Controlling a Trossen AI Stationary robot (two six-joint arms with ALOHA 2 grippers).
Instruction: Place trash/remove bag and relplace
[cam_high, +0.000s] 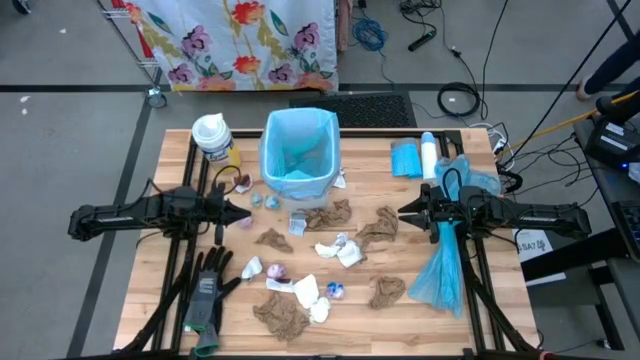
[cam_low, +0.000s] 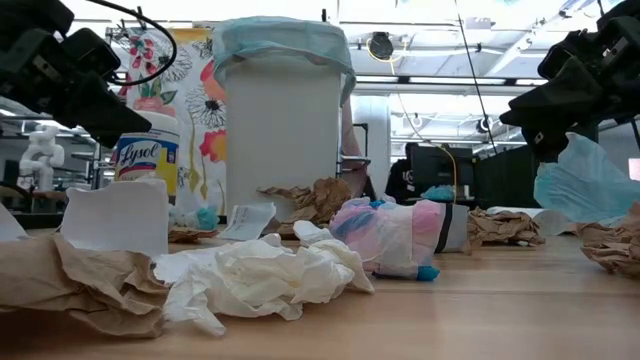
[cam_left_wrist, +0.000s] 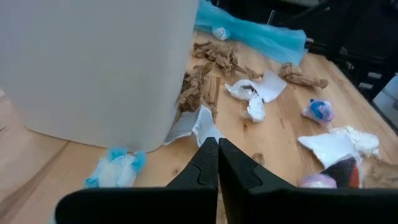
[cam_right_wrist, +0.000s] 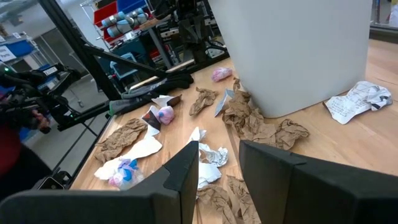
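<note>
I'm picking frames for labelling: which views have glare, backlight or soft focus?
Low view: bright ceiling lights backlight the white bin, and the nearest brown paper is soft. Left wrist view: the bin wall is out of focus. High view: evenly lit, no glare on the table.

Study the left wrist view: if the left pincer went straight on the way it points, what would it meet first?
Probably the white paper scrap lying against the bin's base, just ahead of the shut left pincer; depth is hard to judge, so it might pass above it.
</note>
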